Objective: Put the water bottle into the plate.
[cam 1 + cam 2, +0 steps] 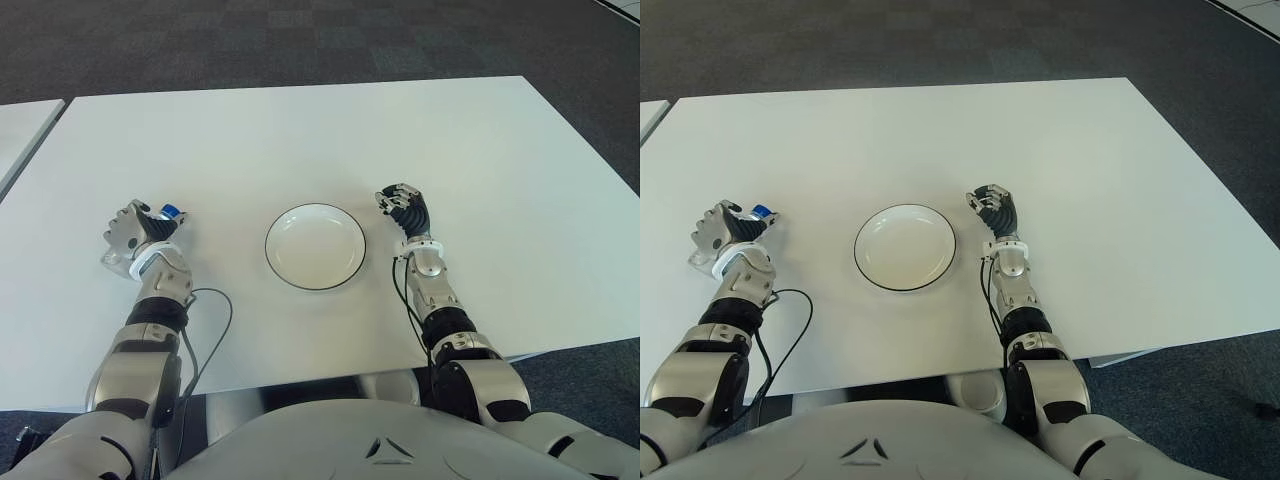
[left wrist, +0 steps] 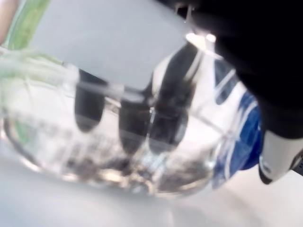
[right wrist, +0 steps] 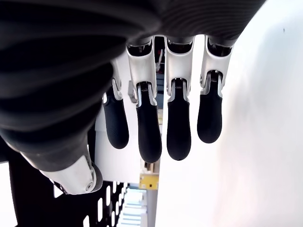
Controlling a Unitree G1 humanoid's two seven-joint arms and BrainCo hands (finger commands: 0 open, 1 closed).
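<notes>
We see the water bottle [image 2: 142,137], clear plastic with a blue cap, gripped in the left hand [image 1: 135,235], fingers [image 2: 135,130] wrapped round it, left of the plate [image 1: 315,246] on the white table [image 1: 300,140]. Right hand [image 1: 403,210] just right of the plate, fingers loosely curled, holding nothing.

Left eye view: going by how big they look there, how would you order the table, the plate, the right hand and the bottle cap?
1. Table, by far the largest.
2. Plate.
3. Right hand, fingers relaxed, holding nothing, just right of the plate.
4. Blue bottle cap, poking out of the left hand, which grips the bottle.
</notes>
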